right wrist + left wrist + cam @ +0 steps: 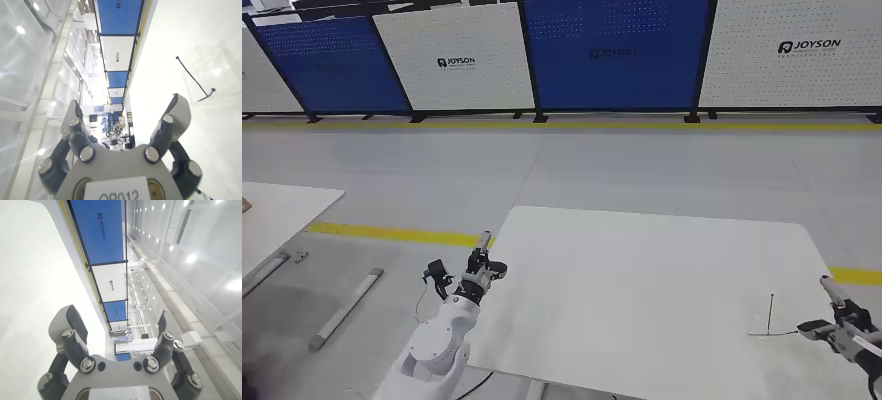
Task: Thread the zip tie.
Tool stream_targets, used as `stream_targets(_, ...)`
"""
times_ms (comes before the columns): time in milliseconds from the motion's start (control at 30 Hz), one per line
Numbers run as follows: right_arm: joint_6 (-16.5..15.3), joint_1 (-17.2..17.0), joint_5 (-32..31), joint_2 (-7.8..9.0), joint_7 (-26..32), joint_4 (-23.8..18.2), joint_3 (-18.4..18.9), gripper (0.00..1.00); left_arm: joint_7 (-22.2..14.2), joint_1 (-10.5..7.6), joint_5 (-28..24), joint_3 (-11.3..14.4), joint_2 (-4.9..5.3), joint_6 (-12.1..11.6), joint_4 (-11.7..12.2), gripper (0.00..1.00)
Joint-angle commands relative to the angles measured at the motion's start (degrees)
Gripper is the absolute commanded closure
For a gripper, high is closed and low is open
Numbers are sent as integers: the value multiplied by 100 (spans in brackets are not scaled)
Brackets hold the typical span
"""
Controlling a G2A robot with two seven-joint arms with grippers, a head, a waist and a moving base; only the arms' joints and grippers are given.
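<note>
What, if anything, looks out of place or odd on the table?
Nothing is spilled or broken. One small thing: a long tie and a short tie lie on the table touching at an angle, one end across the other. I cannot tell which is on top.

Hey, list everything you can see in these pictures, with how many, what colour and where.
zip ties: two, it seems; black; lying on the table's right part, touching or crossing
table: one; white; in front of the robot
second table: one; white; far left
partition panels: several; blue and white; along the back
floor line: yellow; beyond the tables
left gripper: open; at the table's left edge
right gripper: open; beside the zip ties
</note>
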Motion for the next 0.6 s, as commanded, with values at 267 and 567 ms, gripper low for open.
stream_targets(267, -117, 1014, -2454, 475, 2900, 335, -92, 0, 0, 0, 0, 0, 0, 0, 0, 0)
stream_targets(567, -88, 1073, -2607, 500, 2912, 354, -75, 0, 0, 0, 0, 0, 0, 0, 0, 0)
